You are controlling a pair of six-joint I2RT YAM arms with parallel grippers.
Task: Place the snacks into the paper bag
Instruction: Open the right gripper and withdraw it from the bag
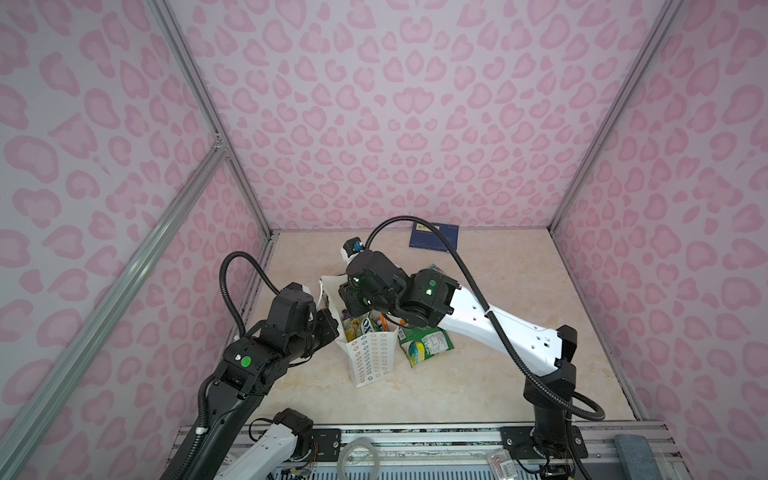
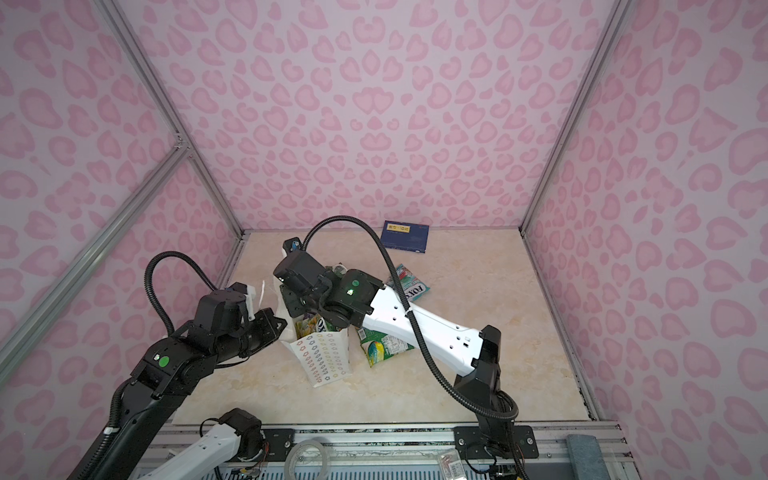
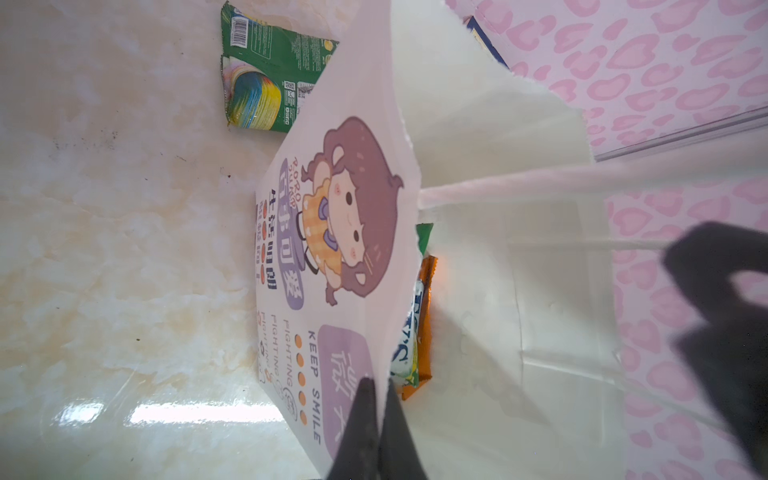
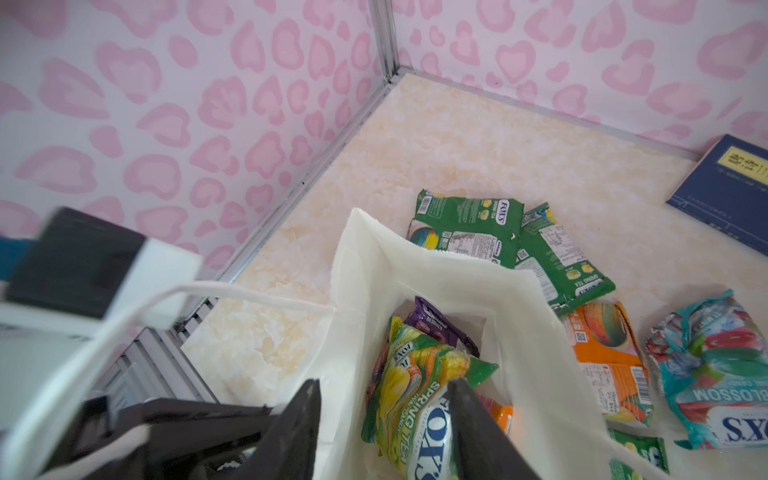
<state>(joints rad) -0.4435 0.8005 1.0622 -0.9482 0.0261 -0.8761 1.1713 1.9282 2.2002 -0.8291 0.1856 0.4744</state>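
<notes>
The white paper bag (image 1: 370,353) (image 2: 322,357) stands open mid-table. My left gripper (image 3: 380,384) is shut on the rim of its cartoon-printed wall (image 3: 345,208). Over the bag's mouth my right gripper (image 4: 384,384) hangs open. A green-yellow FOX'S pouch (image 4: 415,382) lies in the bag between its fingers, beside a purple pouch (image 4: 440,328) and an orange one (image 3: 426,311). Other snacks lie on the table: two green pouches (image 4: 469,232) (image 4: 561,257) behind the bag, an orange one (image 4: 606,353), a teal one (image 4: 715,365) (image 2: 409,282), and a green one (image 1: 424,345) to its right.
A dark blue card (image 1: 432,237) (image 2: 405,237) lies by the back wall. Pink patterned walls close in three sides. A white cord handle (image 3: 540,183) stretches across the bag's mouth. A roll of tape (image 1: 357,457) sits on the front rail.
</notes>
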